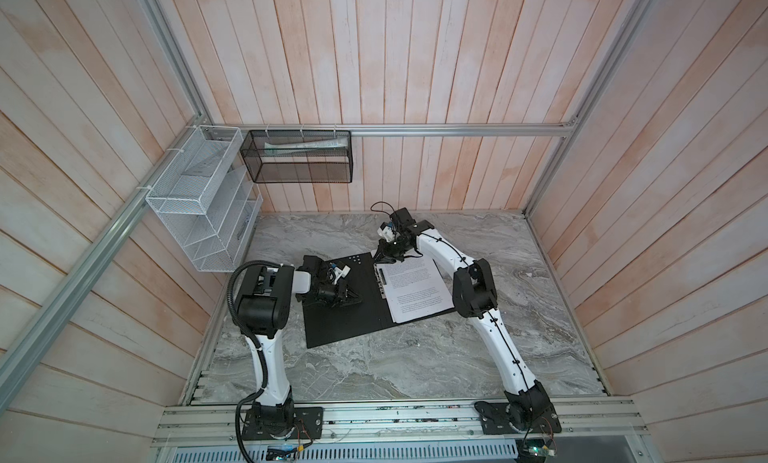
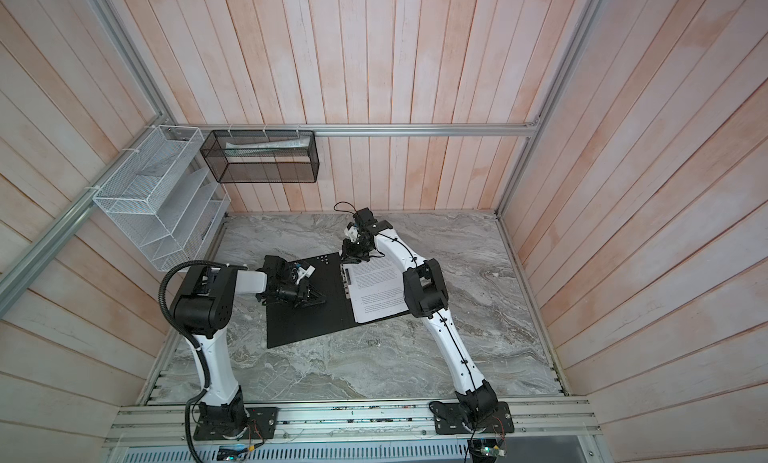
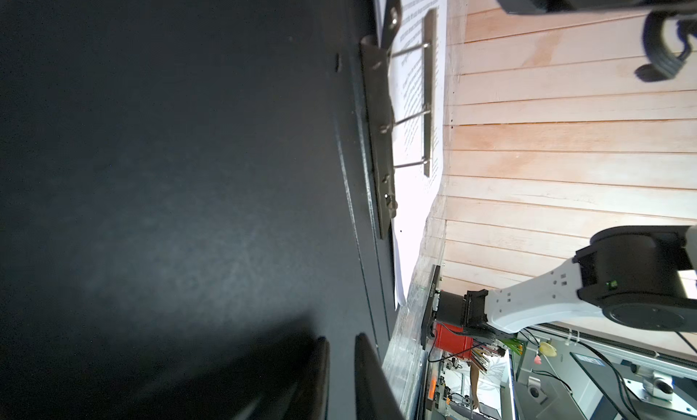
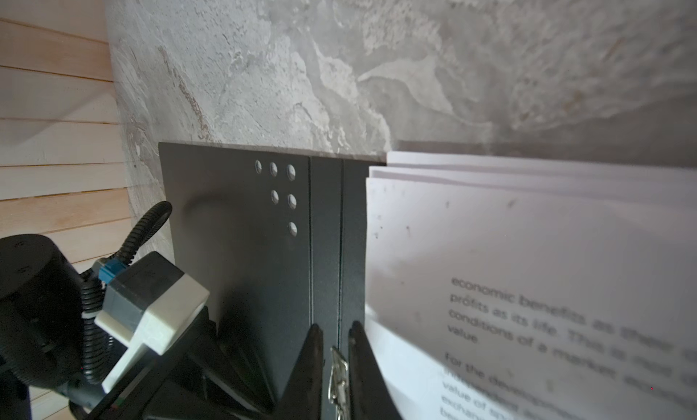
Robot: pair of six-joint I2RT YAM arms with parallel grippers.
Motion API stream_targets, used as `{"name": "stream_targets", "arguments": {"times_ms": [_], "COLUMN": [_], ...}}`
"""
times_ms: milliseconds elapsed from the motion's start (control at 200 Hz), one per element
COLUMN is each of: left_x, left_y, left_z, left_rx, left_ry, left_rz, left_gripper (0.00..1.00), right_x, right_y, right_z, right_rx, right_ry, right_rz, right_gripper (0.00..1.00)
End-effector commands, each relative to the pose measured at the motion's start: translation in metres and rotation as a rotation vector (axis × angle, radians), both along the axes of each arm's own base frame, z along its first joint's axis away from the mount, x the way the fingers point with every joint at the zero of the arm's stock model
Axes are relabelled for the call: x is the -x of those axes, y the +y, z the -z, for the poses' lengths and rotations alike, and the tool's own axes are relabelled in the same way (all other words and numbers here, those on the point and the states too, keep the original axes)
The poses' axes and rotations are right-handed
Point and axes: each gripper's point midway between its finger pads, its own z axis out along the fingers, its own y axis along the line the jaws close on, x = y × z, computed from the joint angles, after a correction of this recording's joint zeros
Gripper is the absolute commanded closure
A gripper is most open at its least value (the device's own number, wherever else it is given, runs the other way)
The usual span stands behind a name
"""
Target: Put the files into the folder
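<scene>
Robot lab cell dressed as an office: aluminium extrusion frame (image 1: pixel 457 129) on plank walls (image 1: pixel 374 66), marble-look tabletop (image 1: pixel 374 369), two arms (image 1: pixel 272 369) bolted to a rail (image 1: pixel 395 417) at 6 o'clock, white wire organizer (image 1: pixel 195 199) at 10, black mesh basket (image 1: pixel 299 165) at 11, folder (image 1: pixel 345 319) centre.

Pale pink plank walls (image 1: pixel 415 66), grey marbled tabletop (image 1: pixel 374 365), aluminium rails (image 1: pixel 457 129), white wire organizer (image 1: pixel 195 199), black mesh basket (image 1: pixel 299 172)
</scene>
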Motion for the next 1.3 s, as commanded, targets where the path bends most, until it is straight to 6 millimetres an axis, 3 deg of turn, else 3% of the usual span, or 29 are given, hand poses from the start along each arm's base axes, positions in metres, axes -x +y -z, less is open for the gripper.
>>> {"name": "stream_targets", "arguments": {"times_ms": [0, 180, 505, 655, 665, 685, 986, 1291], "left_x": [0.013, 0.012, 0.012, 0.012, 0.013, 0.013, 0.012, 0.012], "left_y": [0.006, 0.006, 0.006, 0.006, 0.006, 0.006, 0.006, 0.006], "left_z": [0.037, 0.037, 0.036, 0.036, 0.036, 0.036, 0.037, 0.037], "left_rx": [-0.093, -0.092, -0.092, -0.092, -0.092, -0.092, -0.092, -0.092], "left_ry": [0.057, 0.056, 0.054, 0.054, 0.055, 0.056, 0.056, 0.058], "left_rz": [0.003, 0.002, 0.002, 0.004, 0.003, 0.003, 0.002, 0.002], "left_gripper": [0.83, 0.83, 0.83, 0.83, 0.83, 0.83, 0.83, 0.83], "right_x": [0.012, 0.017, 0.025, 0.031, 0.031, 0.032, 0.048, 0.081], "right_y": [0.003, 0.010, 0.019, 0.017, 0.017, 0.017, 0.012, 0.000], "right_z": [0.019, 0.010, -0.025, -0.025, -0.040, -0.046, -0.076, -0.071], "right_rx": [0.000, -0.046, -0.137, -0.122, -0.135, -0.138, -0.107, 0.013], "right_ry": [0.064, 0.072, 0.074, 0.083, 0.062, 0.054, 0.026, 0.057], "right_rz": [-0.026, -0.051, -0.099, -0.111, -0.115, -0.118, -0.152, -0.216], "right_gripper": [0.85, 0.85, 0.86, 0.86, 0.86, 0.86, 0.84, 0.84]}}
